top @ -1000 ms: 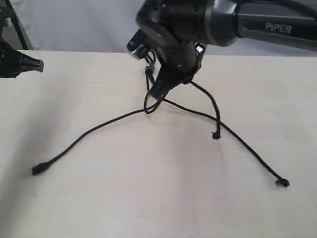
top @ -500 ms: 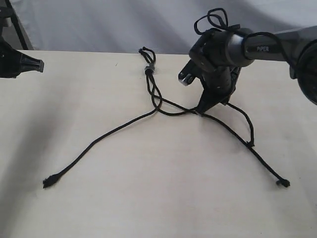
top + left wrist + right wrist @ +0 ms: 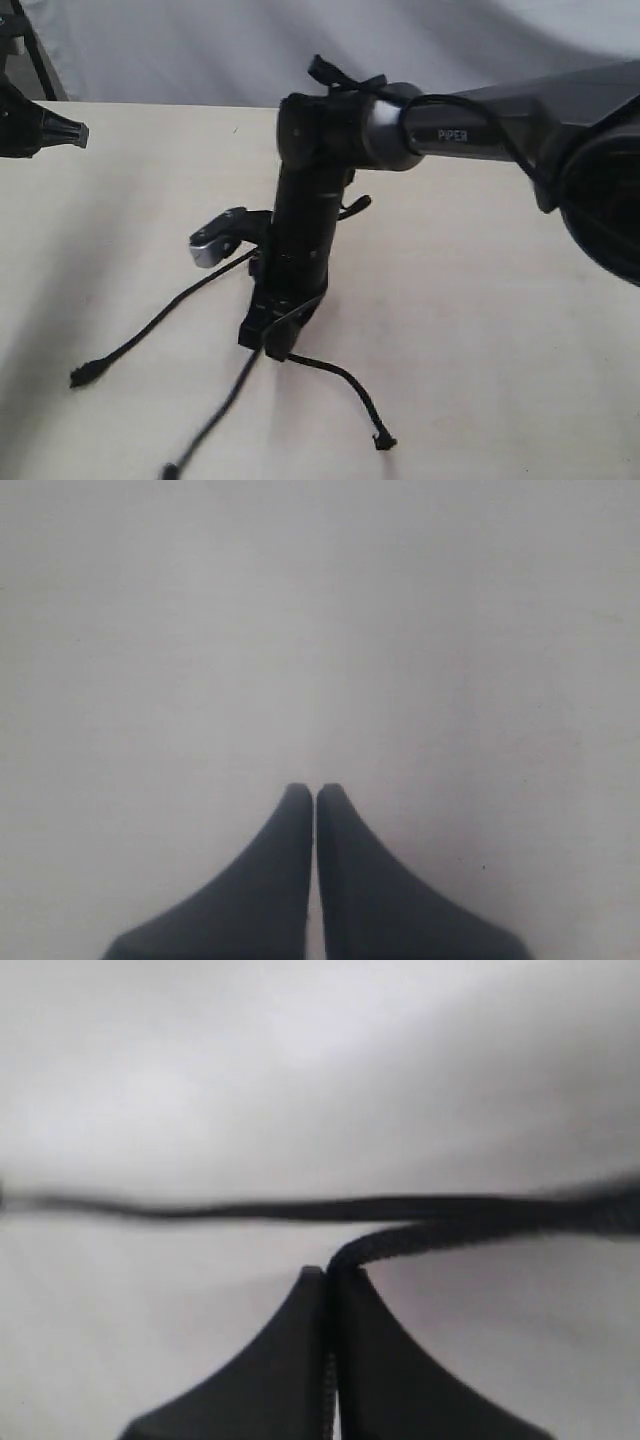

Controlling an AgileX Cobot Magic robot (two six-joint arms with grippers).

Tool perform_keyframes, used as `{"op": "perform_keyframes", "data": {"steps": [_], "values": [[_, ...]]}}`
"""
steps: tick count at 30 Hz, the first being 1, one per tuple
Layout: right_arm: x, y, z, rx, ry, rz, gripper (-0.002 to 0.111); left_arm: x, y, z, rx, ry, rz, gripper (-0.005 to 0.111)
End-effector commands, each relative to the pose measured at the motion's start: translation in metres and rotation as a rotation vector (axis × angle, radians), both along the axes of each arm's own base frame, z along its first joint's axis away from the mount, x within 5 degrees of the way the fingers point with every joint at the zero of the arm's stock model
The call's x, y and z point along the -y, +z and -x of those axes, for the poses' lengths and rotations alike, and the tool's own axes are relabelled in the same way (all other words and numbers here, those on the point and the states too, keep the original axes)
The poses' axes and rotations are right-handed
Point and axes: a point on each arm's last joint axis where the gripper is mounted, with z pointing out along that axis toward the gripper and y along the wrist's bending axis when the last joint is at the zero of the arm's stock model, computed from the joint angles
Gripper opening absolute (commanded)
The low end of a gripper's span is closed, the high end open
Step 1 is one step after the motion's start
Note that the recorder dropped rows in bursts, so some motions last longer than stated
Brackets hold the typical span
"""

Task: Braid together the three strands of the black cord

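Observation:
My right gripper [image 3: 272,345] reaches across the middle and points down at the table, shut on one black strand [image 3: 450,1232] that bends out from between its tips [image 3: 328,1272]. A second strand [image 3: 250,1208] runs past just beyond. Three strands fan out from under the gripper: one [image 3: 150,325] to the left, one [image 3: 215,415] toward the front edge, one [image 3: 350,385] to the right ending in a frayed knot [image 3: 382,440]. The arm hides the cord's grey band and loops. My left gripper [image 3: 70,130] waits at the far left, shut on nothing [image 3: 315,792].
The right arm's forearm [image 3: 470,125] spans the back right of the cream table [image 3: 500,350], with its thick smooth cable [image 3: 335,75] looped on top. Grey backdrop behind the table's far edge.
The right arm has swung from the right to the centre-left and nearer the front, pulling the strand with it. The strand ends have shifted forward and the band is now covered.

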Motion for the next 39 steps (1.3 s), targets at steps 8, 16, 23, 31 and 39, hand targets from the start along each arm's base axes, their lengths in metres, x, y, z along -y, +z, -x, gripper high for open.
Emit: {"op": "perform_keyframes", "data": {"steps": [8, 16, 23, 31, 39], "values": [[0.047, 0.086, -0.016, 0.326, -0.069, 0.105, 0.0, 0.001, 0.0, 0.002, 0.003, 0.007, 0.015, 0.002], [0.094, 0.061, -0.046, 0.266, -0.197, 0.154, 0.0, 0.001, 0.0, 0.002, 0.001, 0.007, 0.014, 0.002], [0.133, 0.035, -0.064, 0.202, -0.313, 0.196, 0.0, 0.001, 0.0, 0.002, 0.001, 0.007, 0.014, 0.002], [0.148, 0.012, -0.075, 0.189, -0.395, 0.23, 0.0, 0.001, 0.0, 0.002, 0.003, 0.007, 0.014, 0.002], [0.151, 0.007, -0.077, 0.2, -0.41, 0.26, 0.018, 0.003, 0.0, 0.001, 0.018, 0.033, 0.072, 0.002]]}}
